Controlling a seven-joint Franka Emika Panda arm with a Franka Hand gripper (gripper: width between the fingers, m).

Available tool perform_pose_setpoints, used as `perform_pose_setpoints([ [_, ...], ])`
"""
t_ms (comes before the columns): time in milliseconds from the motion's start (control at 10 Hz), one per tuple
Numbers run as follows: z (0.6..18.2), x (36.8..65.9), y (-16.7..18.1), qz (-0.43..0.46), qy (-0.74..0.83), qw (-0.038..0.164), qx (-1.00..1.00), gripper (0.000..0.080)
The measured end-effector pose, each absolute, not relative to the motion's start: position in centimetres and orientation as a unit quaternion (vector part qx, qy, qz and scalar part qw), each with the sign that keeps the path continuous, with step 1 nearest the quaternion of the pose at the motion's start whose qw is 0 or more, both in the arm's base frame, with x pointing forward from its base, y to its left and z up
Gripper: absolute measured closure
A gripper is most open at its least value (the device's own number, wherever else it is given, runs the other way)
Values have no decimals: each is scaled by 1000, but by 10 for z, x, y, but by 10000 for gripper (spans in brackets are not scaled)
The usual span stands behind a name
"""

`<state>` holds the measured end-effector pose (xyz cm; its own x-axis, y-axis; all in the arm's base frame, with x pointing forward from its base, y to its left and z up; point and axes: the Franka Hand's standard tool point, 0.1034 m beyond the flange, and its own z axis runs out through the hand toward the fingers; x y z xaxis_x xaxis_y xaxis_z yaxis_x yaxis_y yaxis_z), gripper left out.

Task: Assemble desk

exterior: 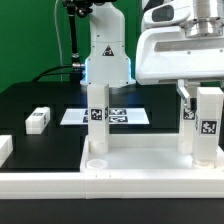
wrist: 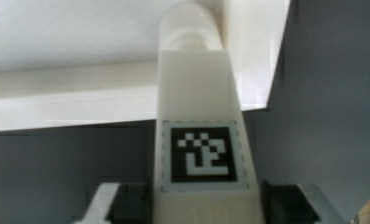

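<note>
White plastic fills most of the wrist view: the gripper (wrist: 196, 208) holds a leg (wrist: 203, 100) of the desk. Its jaws are closed to a narrow gap on two opposite sides of the leg, just above the black-and-white tag, and one of the fingers (wrist: 111, 205) shows at the lower edge of the frame.

In the exterior view this leg hangs upright at the right of the frame, under the wide white body of the gripper. Its lower end is down at the panel (exterior: 150, 172), which lies across the bottom of the frame. Whether the end already sits in a corner socket, I cannot tell.

A standing leg (exterior: 98, 130) is upright on the panel at the lower centre-left. Just to the left of the held leg there is one more narrow white post with a tag. It is probably another fitted leg, but it is partly hidden.

A loose leg (exterior: 38, 120) lies on the black table (exterior: 30, 98) at the middle left, well apart from the panel. The marker board (exterior: 72, 116) lies flat behind the standing leg.

I judge that the step in hand is to fit this leg into a right-side corner of the panel. The next move probably is to open the jaws and let go of the leg. The loose leg remains to be fitted.
</note>
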<state>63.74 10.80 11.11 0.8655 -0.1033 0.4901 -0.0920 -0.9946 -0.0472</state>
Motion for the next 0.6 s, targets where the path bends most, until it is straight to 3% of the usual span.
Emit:
perform_pose_setpoints([
  [300, 111, 637, 108, -255, 49, 11, -966, 509],
  [500, 111, 637, 108, -255, 47, 10, -966, 264],
  [600, 111, 637, 108, -255, 45, 10, -966, 264],
])
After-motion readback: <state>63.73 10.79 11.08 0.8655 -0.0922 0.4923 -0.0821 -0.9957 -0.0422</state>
